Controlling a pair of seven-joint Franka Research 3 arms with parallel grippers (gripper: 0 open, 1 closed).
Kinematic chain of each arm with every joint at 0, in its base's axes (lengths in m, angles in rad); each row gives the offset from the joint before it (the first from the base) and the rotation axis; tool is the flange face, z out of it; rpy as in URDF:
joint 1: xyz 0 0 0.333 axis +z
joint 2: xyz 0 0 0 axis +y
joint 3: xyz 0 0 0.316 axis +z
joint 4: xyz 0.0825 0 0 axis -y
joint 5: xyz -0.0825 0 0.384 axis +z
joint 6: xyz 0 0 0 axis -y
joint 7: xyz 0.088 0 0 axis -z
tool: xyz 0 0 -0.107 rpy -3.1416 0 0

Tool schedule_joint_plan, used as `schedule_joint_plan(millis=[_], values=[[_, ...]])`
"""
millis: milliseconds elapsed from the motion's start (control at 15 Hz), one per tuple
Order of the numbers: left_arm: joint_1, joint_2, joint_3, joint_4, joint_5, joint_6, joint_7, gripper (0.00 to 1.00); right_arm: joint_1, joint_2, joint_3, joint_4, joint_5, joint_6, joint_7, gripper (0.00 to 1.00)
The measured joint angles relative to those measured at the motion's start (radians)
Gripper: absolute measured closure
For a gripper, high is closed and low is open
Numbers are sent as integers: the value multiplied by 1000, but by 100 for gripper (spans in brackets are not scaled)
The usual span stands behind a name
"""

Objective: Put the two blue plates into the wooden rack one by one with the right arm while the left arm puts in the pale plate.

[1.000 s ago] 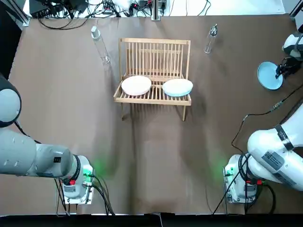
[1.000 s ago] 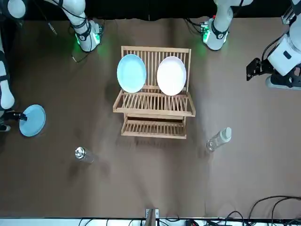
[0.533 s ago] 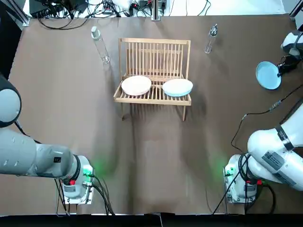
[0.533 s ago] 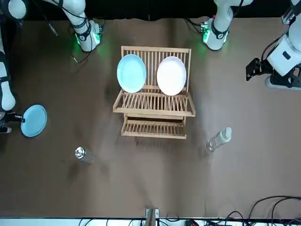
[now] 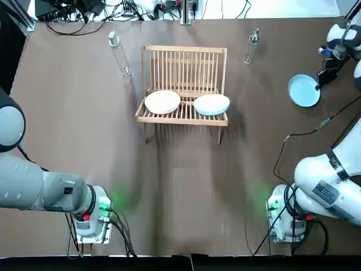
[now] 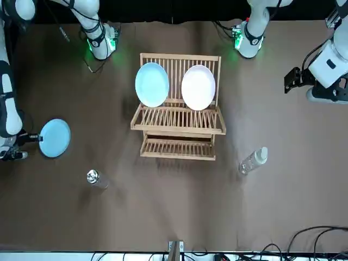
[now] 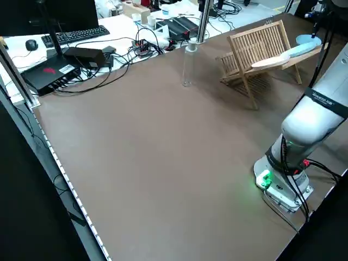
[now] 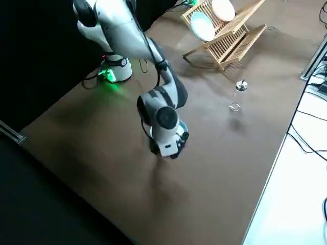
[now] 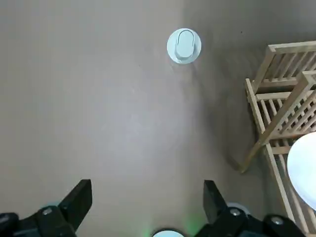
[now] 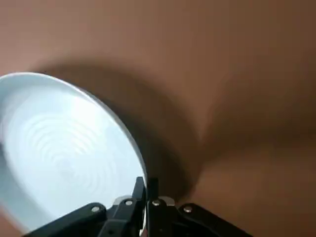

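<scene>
right gripper point(image 10: 145, 190): fingers pinched tight on rim of second blue plate point(image 5: 303, 90)
second blue plate: at robot's far right, well apart from wooden rack point(image 5: 183, 56)
wooden rack: first blue plate point(image 5: 211, 104) and pale plate point(image 5: 162, 102) side by side
left gripper point(image 9: 145, 192): fingers spread wide, holding nothing, left of rack

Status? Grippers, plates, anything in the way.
Right gripper shut on second blue plate, right of rack. Left gripper open, parked left. Rack holds first blue plate, pale plate. Bottle near path.
</scene>
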Motion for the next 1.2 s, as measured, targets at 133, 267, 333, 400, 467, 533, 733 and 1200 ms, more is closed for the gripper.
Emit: schedule_joint_plan(millis=[133,267,333,400,467,533,733,1200], values=[[0,0,0,-1,0,0,0,1,8,-26,25,29,0,-168,0,97],[0,0,0,-3,0,0,0,1,16,-57,52,58,-2,-329,0,97],[0,0,0,-3,0,0,0,1,28,-79,57,67,-2,-391,1,97],[0,1,0,-3,0,0,0,1,43,-103,59,72,-2,-457,10,97],[0,1,0,-3,0,0,0,1,60,-126,60,74,-2,-523,34,97],[0,1,0,-3,0,0,0,1,79,-147,61,74,-2,-593,68,97],[0,1,0,-4,0,0,1,1,137,-205,63,75,-2,-844,176,97],[0,1,1,-5,0,0,3,1,299,-389,70,6,186,-1146,558,97]])
